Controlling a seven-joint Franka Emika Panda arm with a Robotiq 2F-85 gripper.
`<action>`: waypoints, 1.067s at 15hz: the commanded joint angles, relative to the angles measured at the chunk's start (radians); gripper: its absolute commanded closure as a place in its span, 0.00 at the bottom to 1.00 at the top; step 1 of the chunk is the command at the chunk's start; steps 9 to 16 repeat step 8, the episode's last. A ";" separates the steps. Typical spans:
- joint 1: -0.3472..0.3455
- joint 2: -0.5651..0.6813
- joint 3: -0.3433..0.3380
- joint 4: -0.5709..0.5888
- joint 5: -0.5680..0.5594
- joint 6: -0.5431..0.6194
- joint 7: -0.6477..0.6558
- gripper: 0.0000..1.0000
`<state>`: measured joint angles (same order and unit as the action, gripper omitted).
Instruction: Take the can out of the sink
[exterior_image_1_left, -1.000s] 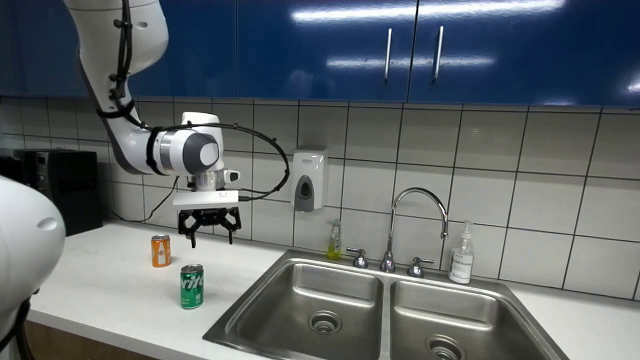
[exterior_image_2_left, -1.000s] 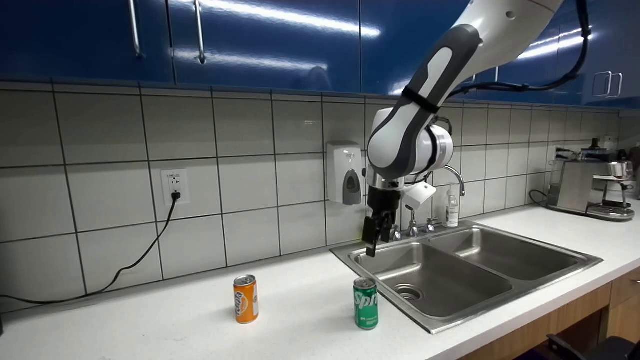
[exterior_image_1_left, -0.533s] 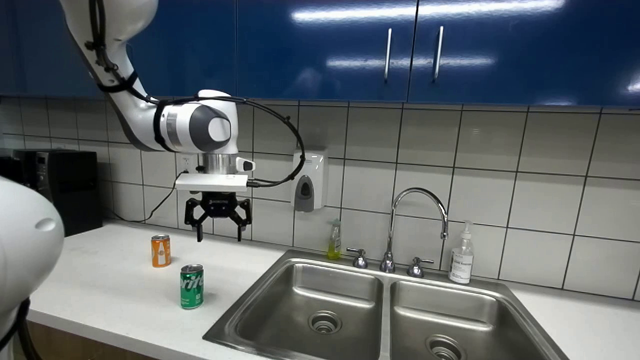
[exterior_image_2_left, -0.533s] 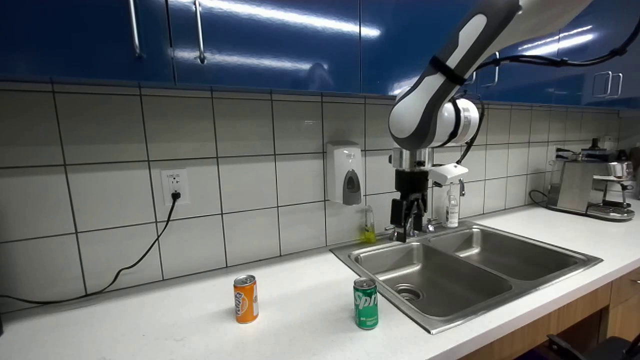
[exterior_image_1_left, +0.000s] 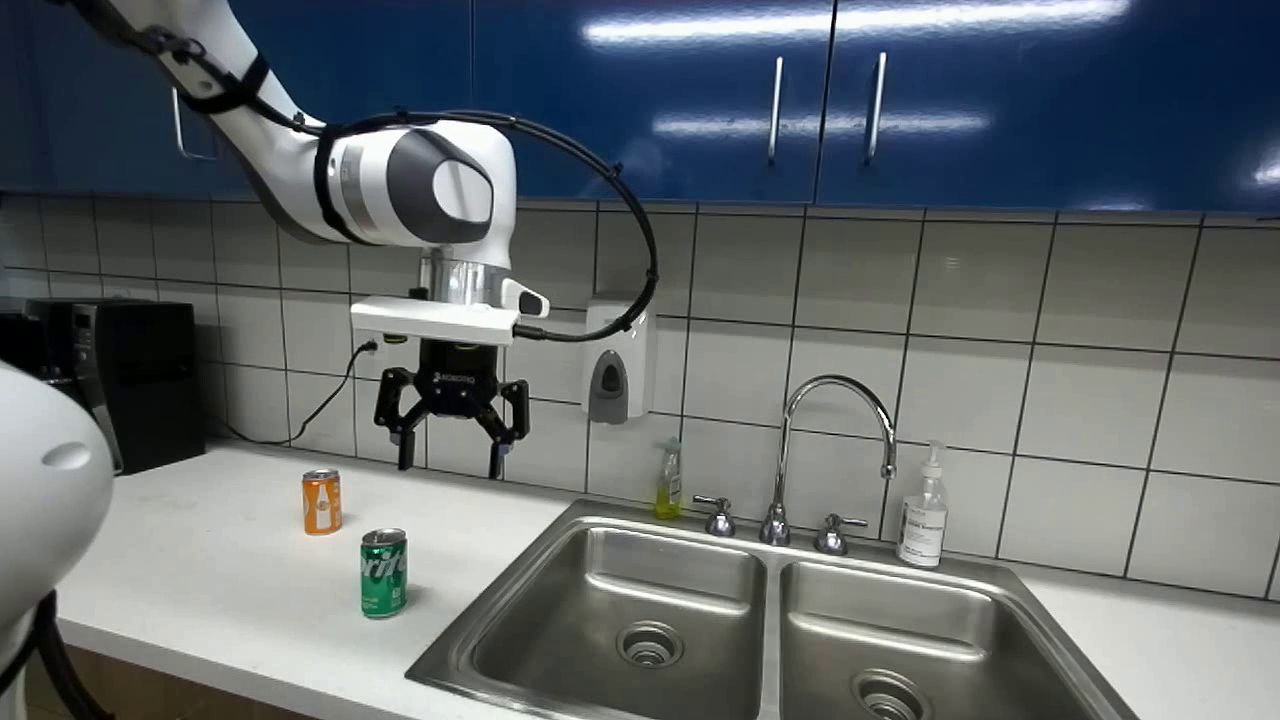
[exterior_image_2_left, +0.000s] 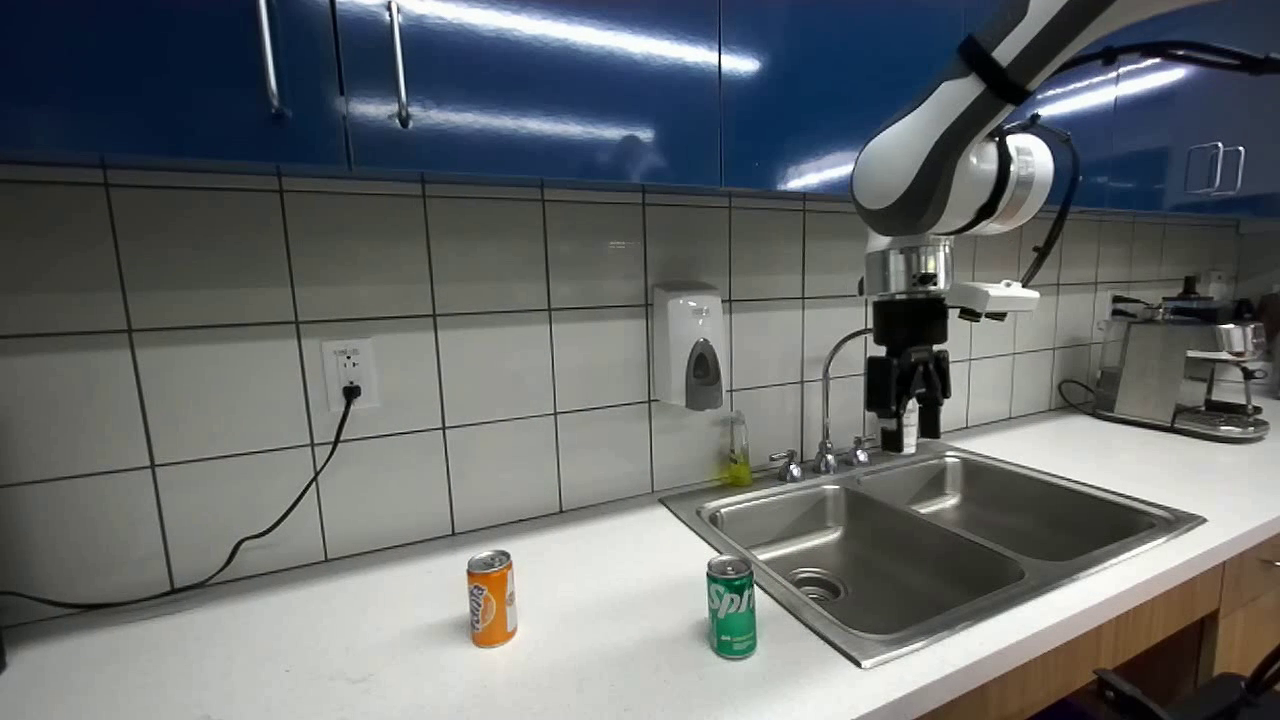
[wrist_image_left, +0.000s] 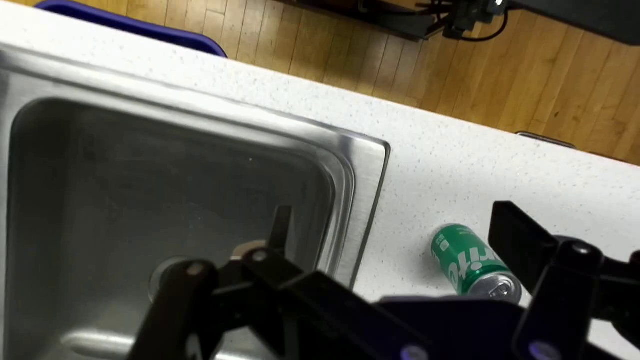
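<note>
Nearest in an exterior view, toward the lower left of the frame, the can (exterior_image_1_left: 384, 573) stands upright on the counter (exterior_image_1_left: 220, 570), near the sink (exterior_image_1_left: 771, 620) but outside its rim and not touching it. Both exterior views agree on this, and in the wrist view the can shows right of the rim, one side partly covered by the gripper's dark parts. On that showing, the main work looks done: the can is out and standing by itself. A little farther back, up and left of it, the orange can (exterior_image_1_left: 322, 502) is also upright on the counter, apart from the can and seemingly no part of the job. Higher in the frame, left of centre, the gripper (exterior_image_1_left: 451, 467) hangs above the counter with its fingers (exterior_image_1_left: 405, 452) spread and nothing between them, so its hold is released; it touches neither can. What is left, by judgement, is at most to take the arm (exterior_image_1_left: 415, 185) clear without knocking anything. Farther off, right of centre, the tap (exterior_image_1_left: 781, 470) rises behind the sink, with the soap bottle (exterior_image_1_left: 921, 520) to its right and the yellow bottle (exterior_image_1_left: 668, 485) to its left; none of these appears to matter to what remains.
</note>
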<state>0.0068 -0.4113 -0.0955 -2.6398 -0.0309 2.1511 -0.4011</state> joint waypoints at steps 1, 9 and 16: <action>-0.003 -0.026 -0.013 -0.005 -0.008 -0.027 0.002 0.00; -0.008 -0.068 -0.021 -0.024 -0.011 -0.048 0.003 0.00; -0.008 -0.068 -0.021 -0.024 -0.011 -0.048 0.003 0.00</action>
